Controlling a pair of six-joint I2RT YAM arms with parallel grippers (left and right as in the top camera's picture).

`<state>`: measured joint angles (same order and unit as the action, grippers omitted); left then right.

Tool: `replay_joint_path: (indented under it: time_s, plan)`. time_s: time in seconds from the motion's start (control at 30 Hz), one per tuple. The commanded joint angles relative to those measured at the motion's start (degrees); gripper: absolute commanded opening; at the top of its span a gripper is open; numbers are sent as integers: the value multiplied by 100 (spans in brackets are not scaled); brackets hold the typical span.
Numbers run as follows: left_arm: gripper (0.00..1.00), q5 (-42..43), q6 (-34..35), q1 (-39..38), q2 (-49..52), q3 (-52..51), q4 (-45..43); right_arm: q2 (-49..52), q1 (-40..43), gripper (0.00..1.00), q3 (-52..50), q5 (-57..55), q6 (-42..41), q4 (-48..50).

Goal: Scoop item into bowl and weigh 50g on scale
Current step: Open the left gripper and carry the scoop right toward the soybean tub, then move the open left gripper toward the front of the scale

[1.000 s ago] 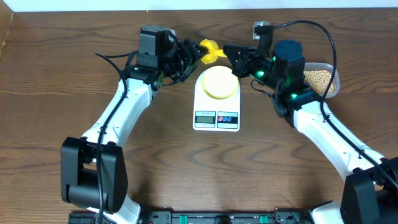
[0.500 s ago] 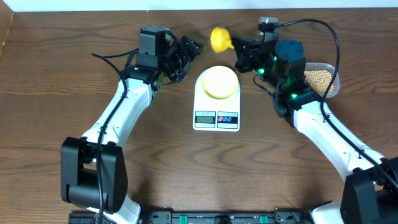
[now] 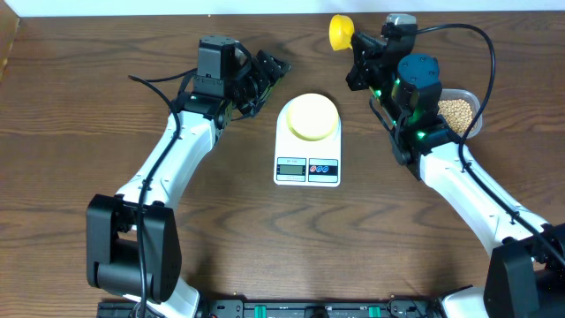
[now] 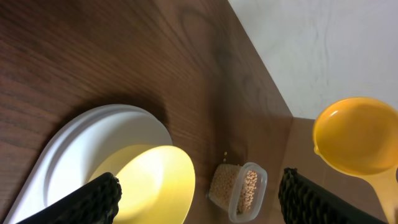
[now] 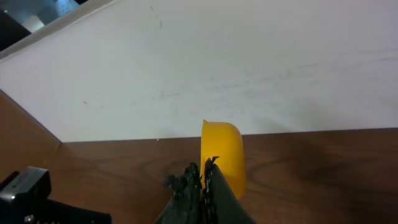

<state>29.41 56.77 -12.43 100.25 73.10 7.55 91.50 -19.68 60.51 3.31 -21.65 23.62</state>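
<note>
The pale yellow bowl (image 3: 309, 117) stands on the white scale (image 3: 306, 168) at mid-table, and no beans show in it. The left wrist view shows the bowl (image 4: 152, 180) and scale (image 4: 74, 149) below my left gripper (image 4: 199, 205), whose fingers (image 4: 102, 196) stand wide open and hold nothing. Overhead, the left gripper (image 3: 269, 75) hangs just left of the bowl. My right gripper (image 3: 357, 46) is shut on the handle of a bright yellow scoop (image 3: 340, 31), which it holds up at the back of the table. The scoop (image 5: 222, 155) juts beyond the shut right gripper (image 5: 204, 171). The beans (image 3: 455, 109) lie in a clear container.
The clear plastic container (image 3: 478, 113) sits at the right, behind my right arm, and also shows past the bowl as container (image 4: 254, 186). A white wall (image 5: 249, 68) runs along the table's back edge. Bare wood lies in front of the scale.
The left gripper opened and let go of the scoop. The right gripper carried the scoop from beside the bowl up and back to the right.
</note>
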Motion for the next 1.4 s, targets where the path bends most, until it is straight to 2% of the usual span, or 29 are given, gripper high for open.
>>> replay_joint_path:
  time_s: [0.0,0.97,1.37]
  plan:
    - [84,-81,-55,13,-114,122,13,39,20,1,98,-127,116,-9]
    - [83,-81,-52,13,-114,122,13,39,133,1,98,-127,201,-39]
    - [84,-81,-52,13,-114,122,13,37,181,1,98,-168,201,-496]
